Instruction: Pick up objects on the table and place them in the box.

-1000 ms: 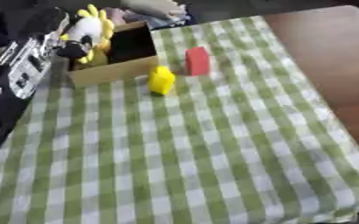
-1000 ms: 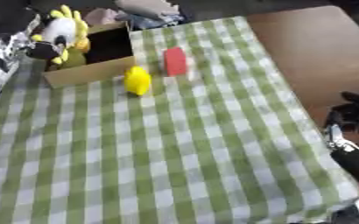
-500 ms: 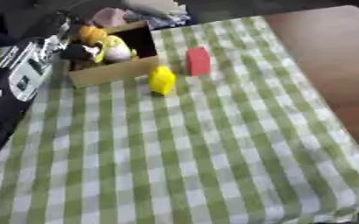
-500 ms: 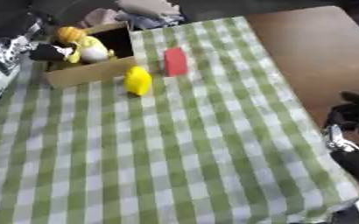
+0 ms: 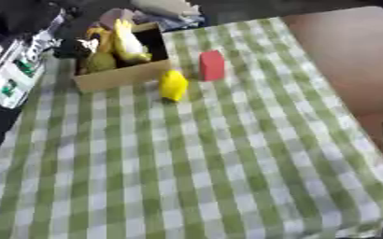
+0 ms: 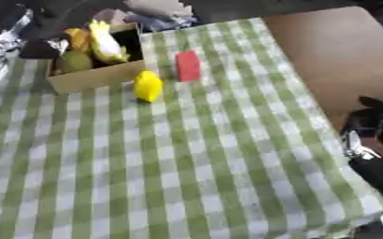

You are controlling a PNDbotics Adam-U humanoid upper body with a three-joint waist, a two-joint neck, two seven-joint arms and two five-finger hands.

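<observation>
A cardboard box (image 5: 117, 77) stands at the far left of the green checked cloth. A yellow-and-white soft toy (image 5: 128, 43) lies in it among orange and olive items. My left hand (image 6: 38, 47) is a dark shape at the box's left rim, its arm (image 5: 15, 70) along the left edge. A yellow rounded object (image 5: 173, 85) lies just in front of the box's right corner. Beside it stands a red block (image 5: 212, 66). My right hand (image 6: 371, 125) hovers at the right edge, off the cloth, fingers relaxed and holding nothing.
Bare brown tabletop (image 6: 334, 56) lies right of the cloth. Cloth-like clutter (image 5: 166, 11) sits behind the box at the far edge. The checked cloth (image 5: 211, 168) stretches toward me.
The yellow-and-white toy, held above the box's left rim a second ago, now lies down inside the box. The right hand has not moved.
</observation>
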